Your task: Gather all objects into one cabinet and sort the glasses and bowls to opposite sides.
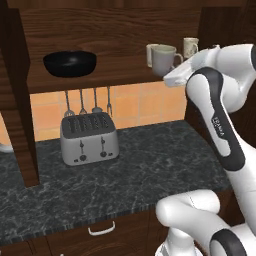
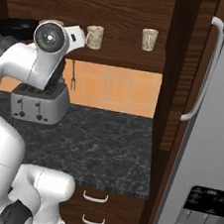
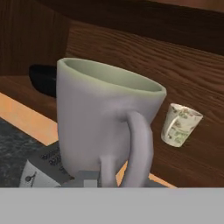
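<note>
Left base view: the dark wood wall cabinet (image 1: 115,75) has its shelf open to the room. The wide black bowl (image 1: 70,63) sits at the shelf's left end. Toward the right, the pale grey mug (image 1: 164,60) is held in the air in front of the shelf, handle turned right toward the arm's white hand. One cream cup (image 1: 151,54) shows just behind the mug on its left, another cream cup (image 1: 190,48) farther right and deeper in. Under the shelf hang metal utensils (image 1: 86,102), and a silver toaster (image 1: 89,138) stands on the dark marble counter (image 1: 150,170).

Right base view: the two cream cups stand well apart on the shelf, one near the wrist, the other to the right. The grey refrigerator (image 2: 192,69) with its long white bar handle (image 2: 207,71) stands at right.

Hand view: the mug looms close, its handle facing the camera. The gripper (image 3: 103,175) sits at the handle's base, the fingertips mostly hidden; it appears clenched on the handle.
</note>
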Motion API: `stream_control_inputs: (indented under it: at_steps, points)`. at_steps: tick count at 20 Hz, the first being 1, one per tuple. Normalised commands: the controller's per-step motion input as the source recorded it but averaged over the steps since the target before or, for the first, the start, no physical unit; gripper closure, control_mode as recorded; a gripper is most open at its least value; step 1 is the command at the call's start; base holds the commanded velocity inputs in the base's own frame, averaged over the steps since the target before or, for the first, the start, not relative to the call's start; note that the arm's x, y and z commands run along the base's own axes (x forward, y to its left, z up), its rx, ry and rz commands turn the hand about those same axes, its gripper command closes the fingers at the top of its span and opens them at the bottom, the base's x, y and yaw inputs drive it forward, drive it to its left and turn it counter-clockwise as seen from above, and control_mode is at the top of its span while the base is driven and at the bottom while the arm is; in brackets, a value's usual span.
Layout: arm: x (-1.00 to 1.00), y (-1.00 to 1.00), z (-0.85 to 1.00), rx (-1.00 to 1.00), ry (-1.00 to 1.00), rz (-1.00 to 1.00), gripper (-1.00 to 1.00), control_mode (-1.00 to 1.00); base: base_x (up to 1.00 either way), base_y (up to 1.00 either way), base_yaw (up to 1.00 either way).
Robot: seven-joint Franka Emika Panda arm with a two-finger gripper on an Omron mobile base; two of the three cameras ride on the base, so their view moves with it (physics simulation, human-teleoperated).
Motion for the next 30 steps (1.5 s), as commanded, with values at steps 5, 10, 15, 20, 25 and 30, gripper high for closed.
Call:
stream_control_inputs:
  at_steps: [5, 10, 15, 20, 25, 30]
  points:
    - [-0.69, -0.37, 0.00, -0.03, 0.00, -0.09, 1.00, -1.00, 0.00, 0.00, 0.00]
    - [-0.29, -0.64, 0.00, -0.07, 0.00, -0.07, 1.00, -1.00, 0.00, 0.00, 0.00]
    - [-0.02, -0.79, 0.00, -0.02, 0.00, -0.10, 1.00, -1.00, 0.00, 0.00, 0.00]
    - [0.33, -0.67, 0.00, 0.01, 0.00, -0.11, 1.00, -1.00, 0.00, 0.00, 0.00]
    - [0.73, -0.30, 0.00, 0.05, 0.02, -0.13, 1.00, -1.00, 0.00, 0.00, 0.00]
    - [0.71, -0.22, 0.00, 0.02, 0.02, -0.14, 1.00, -1.00, 0.00, 0.00, 0.00]
